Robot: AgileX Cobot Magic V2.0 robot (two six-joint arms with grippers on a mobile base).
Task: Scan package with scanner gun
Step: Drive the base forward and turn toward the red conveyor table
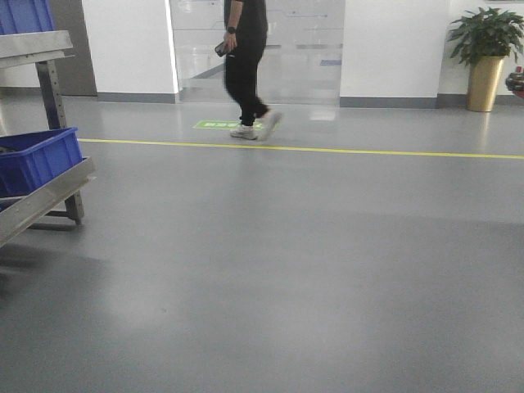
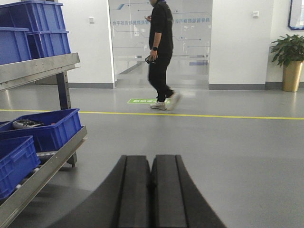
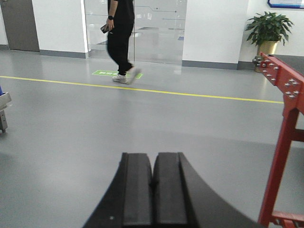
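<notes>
The package and the scanner gun are out of view in all three views. My left gripper points out over bare grey floor, its two black fingers pressed together with nothing between them. My right gripper is likewise shut and empty, also aimed across the floor. Neither gripper shows in the front view.
A metal rack holding blue bins stands at the left; its edge shows in the front view. A red metal frame stands at the right. A person in black walks past glass doors beyond a yellow floor line. A potted plant stands far right.
</notes>
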